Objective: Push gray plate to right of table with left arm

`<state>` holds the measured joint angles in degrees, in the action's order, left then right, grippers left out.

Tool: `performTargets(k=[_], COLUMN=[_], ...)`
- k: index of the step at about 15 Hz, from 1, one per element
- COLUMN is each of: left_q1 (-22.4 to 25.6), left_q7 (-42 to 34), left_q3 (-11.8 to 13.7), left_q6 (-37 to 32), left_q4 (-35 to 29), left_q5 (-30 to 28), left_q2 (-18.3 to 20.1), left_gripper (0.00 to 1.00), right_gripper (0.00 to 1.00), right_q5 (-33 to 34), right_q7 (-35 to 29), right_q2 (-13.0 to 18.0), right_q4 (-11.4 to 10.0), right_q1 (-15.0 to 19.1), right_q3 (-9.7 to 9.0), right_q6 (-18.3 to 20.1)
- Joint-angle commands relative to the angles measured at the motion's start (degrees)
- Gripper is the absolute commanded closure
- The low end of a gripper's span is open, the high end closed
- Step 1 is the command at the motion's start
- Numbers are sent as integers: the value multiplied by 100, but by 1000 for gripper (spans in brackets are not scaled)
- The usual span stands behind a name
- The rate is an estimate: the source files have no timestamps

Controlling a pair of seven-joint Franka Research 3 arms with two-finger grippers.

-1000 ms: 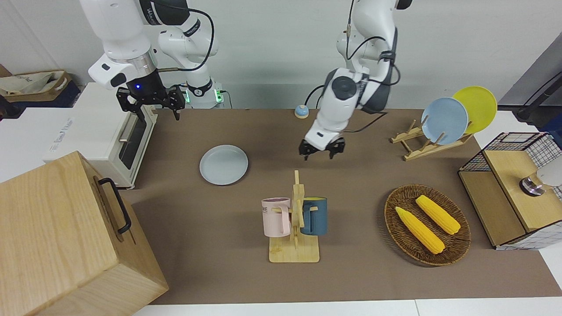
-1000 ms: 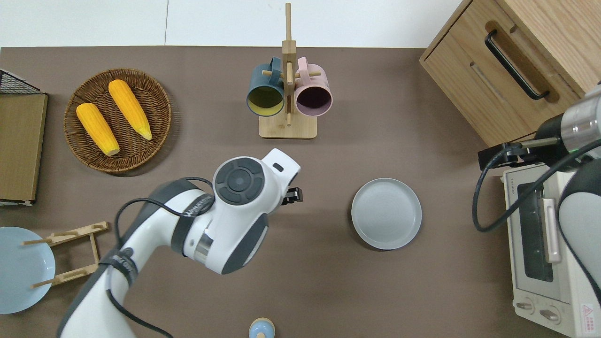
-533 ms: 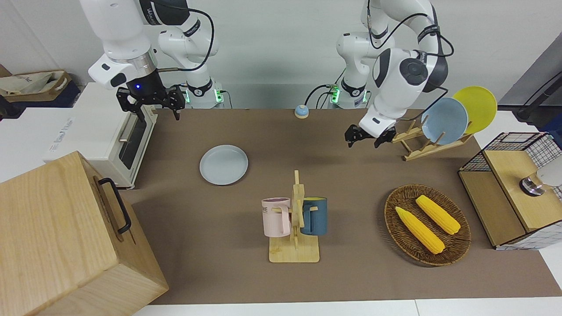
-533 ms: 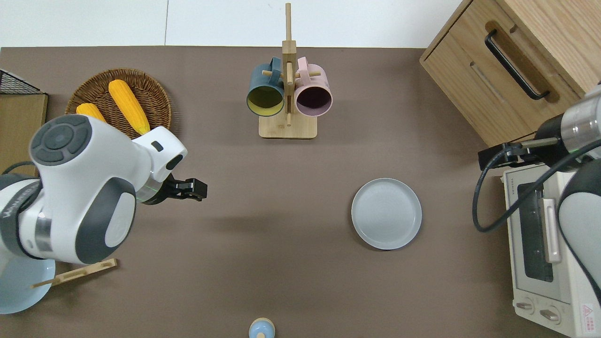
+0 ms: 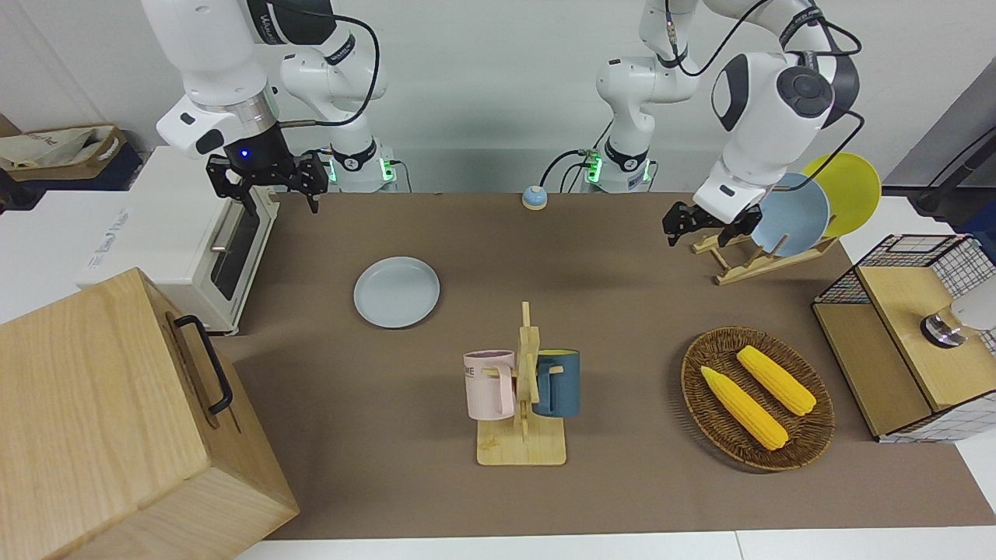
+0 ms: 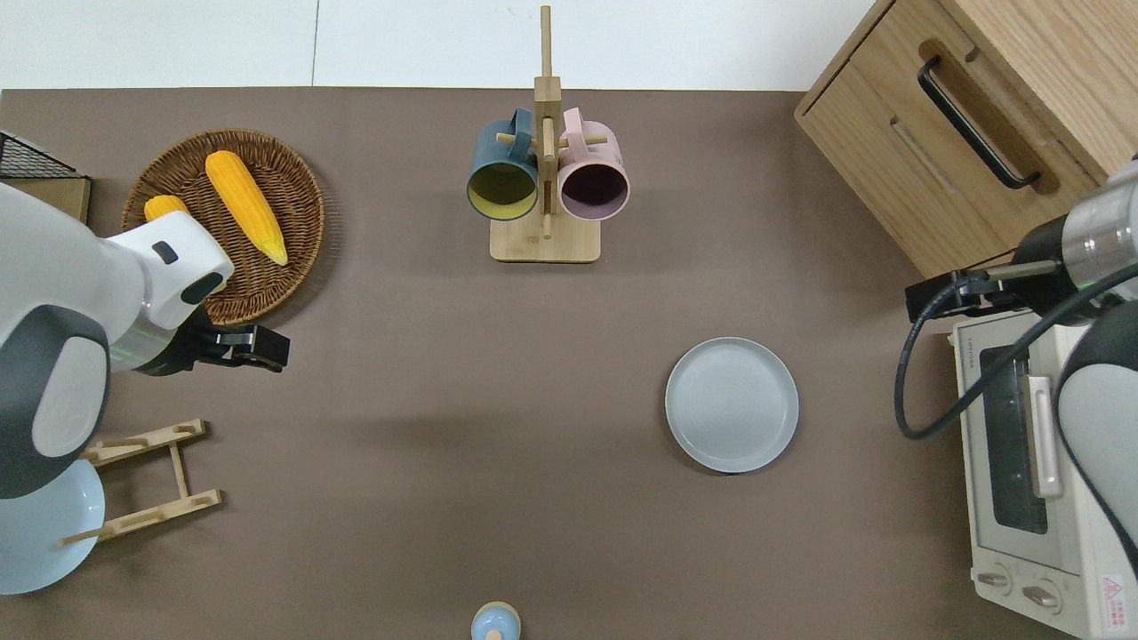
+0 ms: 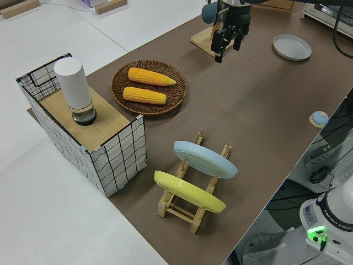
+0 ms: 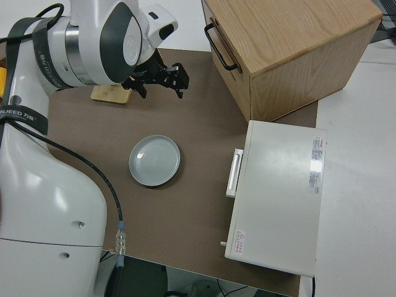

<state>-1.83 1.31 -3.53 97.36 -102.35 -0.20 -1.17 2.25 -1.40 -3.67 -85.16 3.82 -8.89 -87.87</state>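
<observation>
The gray plate (image 5: 397,292) lies flat on the brown table (image 5: 622,482) toward the right arm's end, near the toaster oven; it also shows in the overhead view (image 6: 732,404) and the right side view (image 8: 154,161). My left gripper (image 5: 710,225) is open and empty. It hangs far from the plate, over bare mat between the wicker basket and the wooden dish rack, as the overhead view (image 6: 265,348) shows. The right arm is parked, its gripper (image 5: 268,187) open.
A mug stand (image 5: 521,389) with a pink and a blue mug stands mid-table. A wicker basket (image 5: 757,398) holds two corn cobs. The dish rack (image 5: 739,260) holds a light-blue and a yellow plate. A toaster oven (image 5: 187,233) and a wooden cabinet (image 5: 117,420) stand at the right arm's end.
The left arm has swung from near the table's middle back toward its own end, rising away from the mat. The gray plate and the right arm have not moved.
</observation>
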Motion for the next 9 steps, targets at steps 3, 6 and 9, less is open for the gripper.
performTargets(k=[3, 6, 9], left_q1=[16, 25, 16], left_q7=[-202, -158, -149], left_q3=[230, 257, 248], left_q6=[-561, -543, -508], left_q4=[689, 822, 822], left_q5=[73, 37, 46], left_q2=[38, 38, 38], left_gripper=[9, 9, 7], right_gripper=[17, 17, 17], right_q5=[-40, -40, -40], right_q7=[-18, -18, -27], right_q2=[33, 33, 33], right_q4=[8, 8, 8], right_q1=[4, 4, 4], right_q3=[1, 1, 1], right_q6=[59, 59, 59])
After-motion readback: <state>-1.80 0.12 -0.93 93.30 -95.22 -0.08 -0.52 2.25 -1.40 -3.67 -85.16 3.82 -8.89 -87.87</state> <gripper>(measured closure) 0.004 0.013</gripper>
